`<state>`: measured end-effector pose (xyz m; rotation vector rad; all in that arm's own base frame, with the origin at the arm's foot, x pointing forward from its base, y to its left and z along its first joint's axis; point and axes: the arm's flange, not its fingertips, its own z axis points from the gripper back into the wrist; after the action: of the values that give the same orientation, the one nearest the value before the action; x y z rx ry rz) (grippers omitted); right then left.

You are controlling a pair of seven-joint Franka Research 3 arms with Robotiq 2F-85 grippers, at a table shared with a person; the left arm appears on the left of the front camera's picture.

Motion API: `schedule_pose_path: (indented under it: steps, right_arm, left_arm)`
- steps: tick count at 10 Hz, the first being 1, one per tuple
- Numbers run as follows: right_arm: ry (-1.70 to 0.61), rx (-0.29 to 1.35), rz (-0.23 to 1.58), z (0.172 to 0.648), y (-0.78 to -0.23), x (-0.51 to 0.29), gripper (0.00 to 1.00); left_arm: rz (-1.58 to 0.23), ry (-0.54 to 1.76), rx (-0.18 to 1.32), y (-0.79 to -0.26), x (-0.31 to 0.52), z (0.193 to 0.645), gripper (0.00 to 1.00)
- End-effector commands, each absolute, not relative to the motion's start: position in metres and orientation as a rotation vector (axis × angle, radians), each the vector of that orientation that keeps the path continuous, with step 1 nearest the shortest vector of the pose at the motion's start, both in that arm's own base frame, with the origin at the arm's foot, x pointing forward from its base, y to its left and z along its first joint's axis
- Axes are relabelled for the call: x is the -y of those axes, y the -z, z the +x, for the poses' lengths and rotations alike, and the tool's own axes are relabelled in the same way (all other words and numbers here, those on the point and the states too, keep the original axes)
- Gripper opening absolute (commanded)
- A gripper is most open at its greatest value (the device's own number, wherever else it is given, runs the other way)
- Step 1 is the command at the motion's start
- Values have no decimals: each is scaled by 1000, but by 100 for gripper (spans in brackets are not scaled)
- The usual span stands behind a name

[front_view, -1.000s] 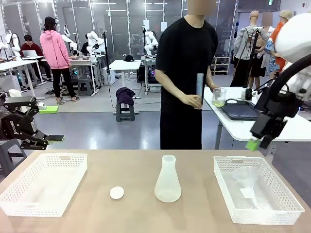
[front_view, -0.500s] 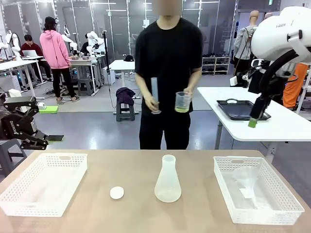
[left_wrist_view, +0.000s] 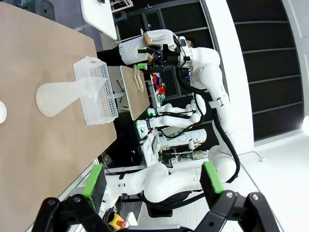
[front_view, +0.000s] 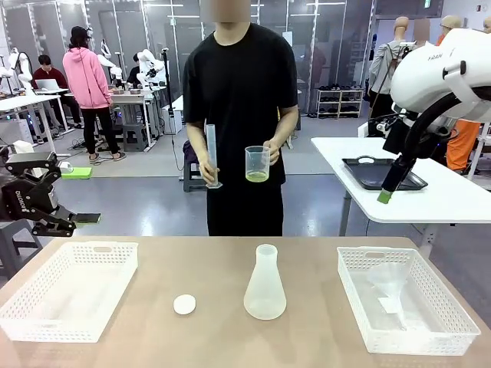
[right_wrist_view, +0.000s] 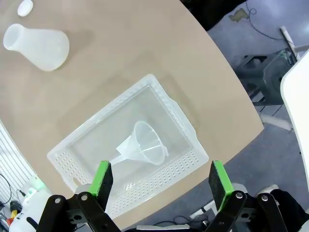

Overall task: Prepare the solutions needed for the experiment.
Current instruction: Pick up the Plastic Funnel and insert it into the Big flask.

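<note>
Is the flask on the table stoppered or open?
Open. The flask stands with a bare mouth; the white stopper lies on the table beside it, apart.

one flask (front_view: 265, 285) stands on the desk (front_view: 192, 346). there are two white baskets: the left basket (front_view: 69, 290) to the left of the flask and the right basket (front_view: 406, 307) to its right. one funnel (front_view: 390, 280) lies in the right basket. one round stopper (front_view: 184, 304) sits just left of the flask. beyond the flask, one person (front_view: 238, 100) holds one tall cylinder (front_view: 211, 153) and one beaker (front_view: 257, 163). there are two claws: the left claw (left_wrist_view: 152, 180) and the right claw (right_wrist_view: 160, 179).
</note>
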<state>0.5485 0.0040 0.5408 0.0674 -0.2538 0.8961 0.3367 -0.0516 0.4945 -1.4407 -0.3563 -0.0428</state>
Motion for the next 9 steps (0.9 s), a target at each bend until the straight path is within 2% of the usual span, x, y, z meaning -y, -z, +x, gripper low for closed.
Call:
schedule_pose_path:
  steps: [1,4,6,9]
  right_arm:
    - [-894,245,53,548,-548,-4,100]
    - [-898,258,63,549,-546,-4,100]
    - [-1170,113,-24,553,-517,-3,100]
    - [-1234,2,38,540,-483,6,100]
  left_arm:
    - [-1464,44,358,-496,54,337,100]
    - [-1464,44,358,-496,54,337,100]
    - [-1464,44,358,-496,54,337,100]
    - [-1464,44,358,-496,54,337,100]
